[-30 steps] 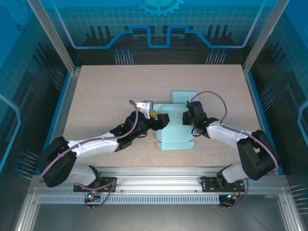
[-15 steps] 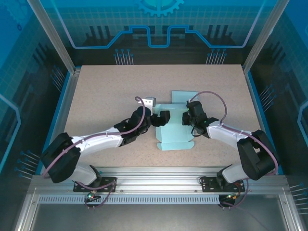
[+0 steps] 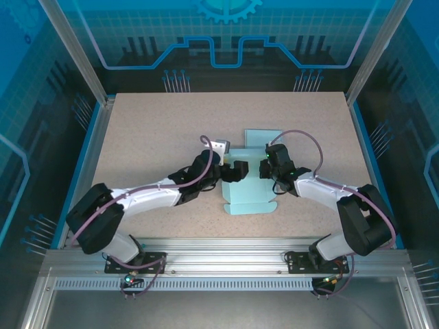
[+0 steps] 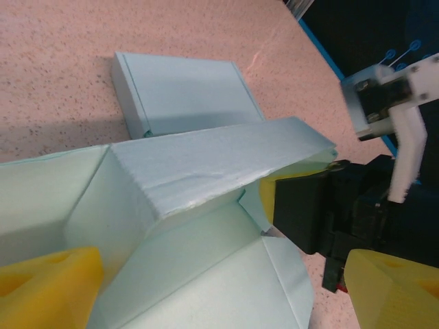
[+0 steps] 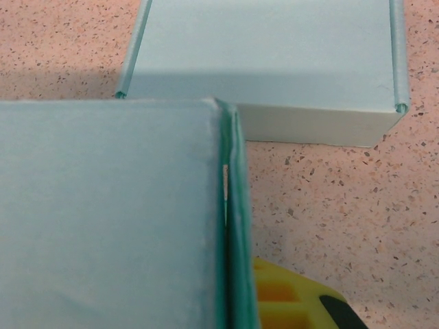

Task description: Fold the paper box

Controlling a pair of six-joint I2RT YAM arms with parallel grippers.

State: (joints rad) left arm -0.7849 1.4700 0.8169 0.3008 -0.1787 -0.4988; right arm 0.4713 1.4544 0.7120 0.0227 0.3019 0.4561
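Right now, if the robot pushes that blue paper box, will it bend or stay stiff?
Probably floppy: the paper box looks thin, and its raised wall shows a wrinkle. Likely light too, so a push might slide it across the table rather than fold it. It shouldn't roll, since its bottom panels lie flat.

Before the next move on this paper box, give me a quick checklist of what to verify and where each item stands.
1. The left hand is open: ok.
2. The right hand is shut on a wall of the paper box: ok.
3. The raised wall is up off the base: ok.
4. The lid panel lies flat on the table, out of the way: ok.
5. Every wall is locked in place: cannot tell.
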